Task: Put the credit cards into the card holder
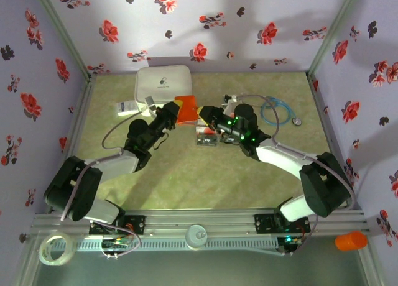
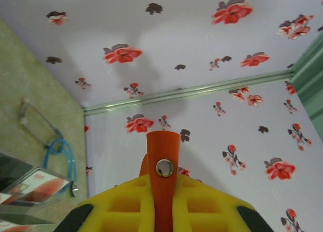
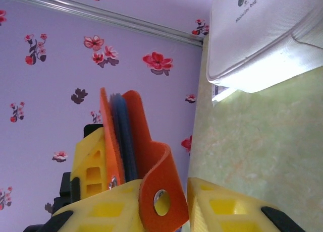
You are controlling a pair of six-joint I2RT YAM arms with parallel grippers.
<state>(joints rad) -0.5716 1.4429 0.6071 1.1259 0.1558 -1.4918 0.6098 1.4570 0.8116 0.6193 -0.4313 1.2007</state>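
The orange-red card holder (image 1: 186,106) hangs above the table's far middle, between both grippers. My left gripper (image 1: 176,115) is shut on it from the left. In the left wrist view its yellow fingers (image 2: 121,204) clamp an orange part (image 2: 162,146) bearing a metal snap. My right gripper (image 1: 204,114) comes from the right. In the right wrist view the holder (image 3: 136,126) stands partly spread, bluish inside, and its curled flap (image 3: 161,191) with a snap hole sits pinched between my right fingers (image 3: 217,207). Credit cards (image 1: 205,137) lie on the table under the right arm, also seen as cards (image 2: 33,186).
A big white rounded case (image 1: 163,82) lies at the back, close behind the holder, the same case (image 3: 262,35). A white label (image 1: 127,107) lies to its left. A blue-tubed stethoscope (image 1: 277,112) lies back right. An orange cylinder (image 1: 350,240) and a tape roll (image 1: 56,249) sit off the front edge.
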